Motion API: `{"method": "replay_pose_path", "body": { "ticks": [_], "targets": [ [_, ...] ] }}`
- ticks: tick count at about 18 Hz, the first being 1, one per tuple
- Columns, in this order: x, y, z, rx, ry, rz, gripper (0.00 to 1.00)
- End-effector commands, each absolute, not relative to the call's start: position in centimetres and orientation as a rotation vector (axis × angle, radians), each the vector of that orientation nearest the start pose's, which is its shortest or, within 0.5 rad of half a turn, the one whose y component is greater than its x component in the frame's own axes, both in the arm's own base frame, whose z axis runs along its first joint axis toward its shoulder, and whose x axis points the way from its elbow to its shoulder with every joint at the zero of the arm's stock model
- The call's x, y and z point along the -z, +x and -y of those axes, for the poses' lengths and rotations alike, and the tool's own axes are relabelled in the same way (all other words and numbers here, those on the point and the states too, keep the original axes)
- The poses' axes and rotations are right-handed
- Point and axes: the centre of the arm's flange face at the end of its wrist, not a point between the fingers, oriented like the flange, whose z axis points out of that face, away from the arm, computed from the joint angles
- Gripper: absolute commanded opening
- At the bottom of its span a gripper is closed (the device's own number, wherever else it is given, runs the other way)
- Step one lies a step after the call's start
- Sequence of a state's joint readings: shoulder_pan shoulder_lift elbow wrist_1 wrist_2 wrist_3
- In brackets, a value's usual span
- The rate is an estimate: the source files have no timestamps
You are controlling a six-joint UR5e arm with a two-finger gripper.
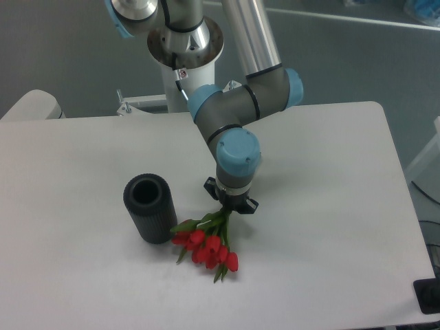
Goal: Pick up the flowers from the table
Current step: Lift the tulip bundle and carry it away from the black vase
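The flowers (206, 246) are a small bunch of red tulips with green stems, low over the white table (330, 206) near its front middle. Their blooms point toward the front edge and their stems run up into my gripper (230, 205). The gripper points straight down and is shut on the stem ends, its dark fingers close together. I cannot tell whether the blooms still touch the tabletop. The stem ends are hidden by the fingers.
A black ribbed cylindrical vase (149, 207) stands upright just left of the tulips, almost touching the leftmost bloom. The robot's pedestal (184, 51) rises at the back edge of the table. A dark object (427, 295) sits at the front right corner.
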State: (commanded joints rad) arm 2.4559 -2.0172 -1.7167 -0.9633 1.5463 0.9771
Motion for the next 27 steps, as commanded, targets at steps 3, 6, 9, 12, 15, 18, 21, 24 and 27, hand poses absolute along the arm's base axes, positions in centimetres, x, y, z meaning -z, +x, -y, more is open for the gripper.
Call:
{"method": "replay_pose_path", "body": {
  "ticks": [3, 6, 9, 12, 15, 18, 21, 24, 27],
  "targets": [
    [-24.5, -41.0, -49.5, -0.019, -3.111, -0.127, 0.01],
    [-26.1, -42.1, -50.2, -0.009, -3.118, -0.177, 0.01],
    [-26.7, -44.0, -51.0, -0.024, -3.108, -0.167, 0.01],
    [-26.6, -45.6, -52.3, -0.02, -3.11, -0.167, 0.01],
    [-26.6, -47.1, -53.5, -0.012, -3.113, -0.168, 0.01],
    [-26.6, -48.1, -54.4, 0.02, -3.128, -0.18, 0.01],
    [-26.5, -48.5, -54.8, 0.028, -3.124, -0.302, 0.01],
    [-26.6, -48.4, -54.8, 0.033, -3.119, -0.38, 0.01],
    [-26.4, -48.4, -54.8, 0.036, -3.119, -0.385, 0.0]
  ]
}}
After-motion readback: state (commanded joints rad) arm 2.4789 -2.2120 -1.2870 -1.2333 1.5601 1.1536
